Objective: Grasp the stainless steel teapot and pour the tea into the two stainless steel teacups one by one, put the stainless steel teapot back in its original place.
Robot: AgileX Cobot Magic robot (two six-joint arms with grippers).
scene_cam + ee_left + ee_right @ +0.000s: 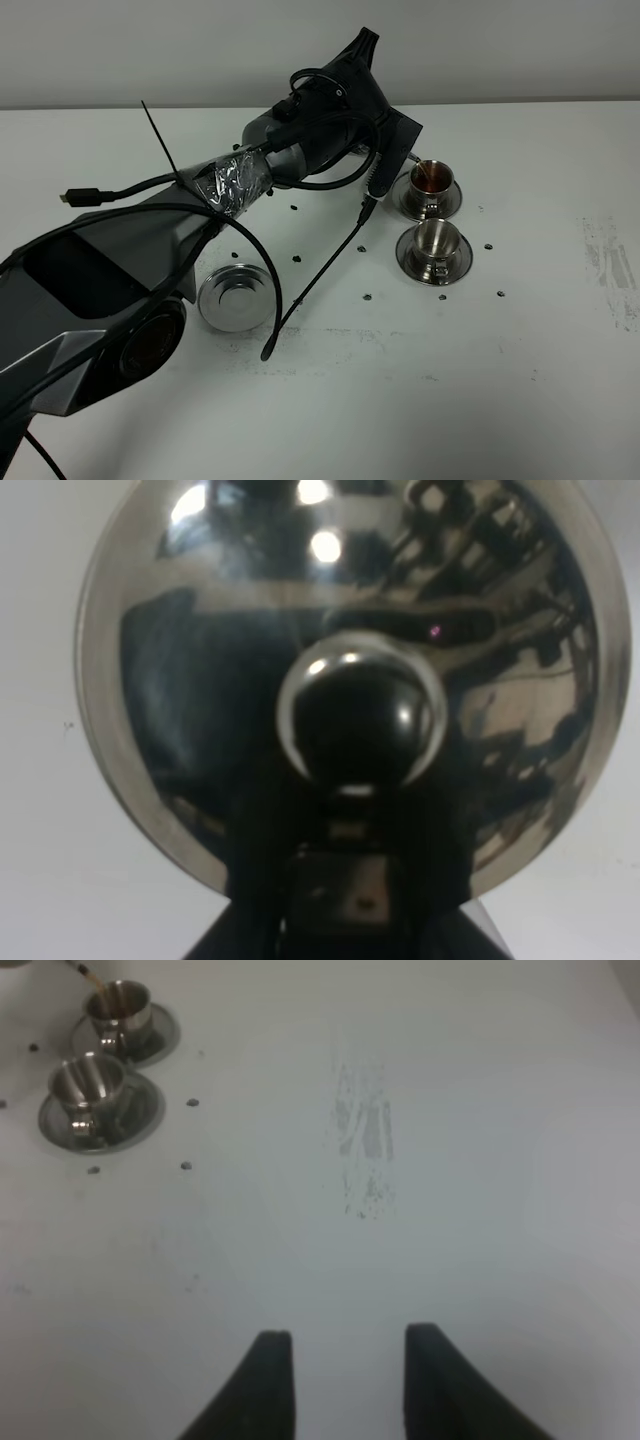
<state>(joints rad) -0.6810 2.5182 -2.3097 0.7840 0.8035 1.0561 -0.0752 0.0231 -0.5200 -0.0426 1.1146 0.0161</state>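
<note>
Tea runs into a cup on a white table (480, 390) in front of a plain grey wall (150, 50).
Exterior high: the left arm (300, 150) reaches from 8 o'clock to 2 o'clock and hides the pot. The far teacup (433, 177) holds brown tea, with the near teacup (435, 240) at its 6 o'clock. The wide saucer (237, 297) lies at 8 o'clock, its edge crossed by a black cable (268, 275), and scuffs (610, 265) mark 3 o'clock. Left wrist: the stainless steel teapot (200, 660) fills the view, with the left gripper (350, 890) clamped on it beside the lid knob. Right wrist: the right gripper (340, 1380), fingers spread around nothing, hovers well apart from both cups.
</note>
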